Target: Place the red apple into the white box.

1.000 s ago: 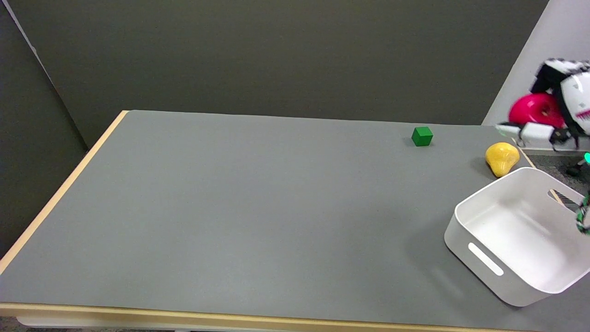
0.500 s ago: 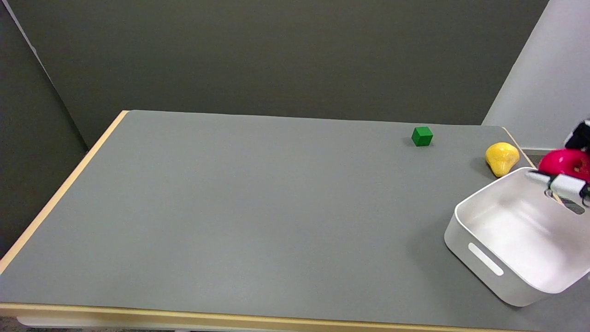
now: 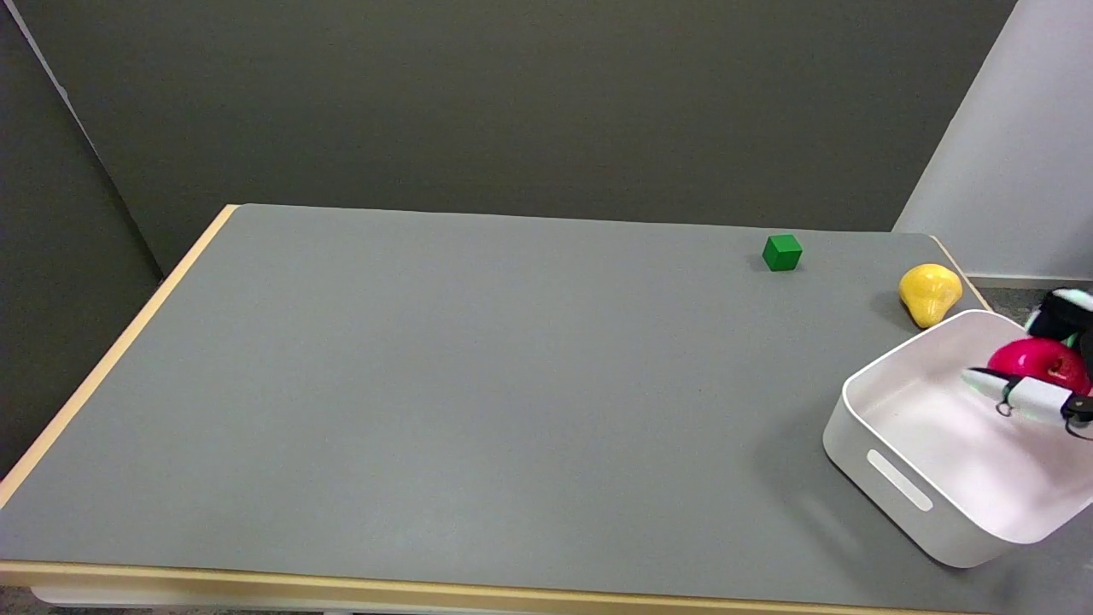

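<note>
Gripping the red apple (image 3: 1040,360) between its fingers (image 3: 1016,393) — right hand (image 3: 1059,367) mostly cut off at the picture's edge — item sat inside the white box (image 3: 897,478), above its floor; release judged next, box floor directly beneath the hand.

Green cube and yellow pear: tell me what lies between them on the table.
Nothing. In the head view, only bare grey table top separates the green cube from the yellow pear.
</note>
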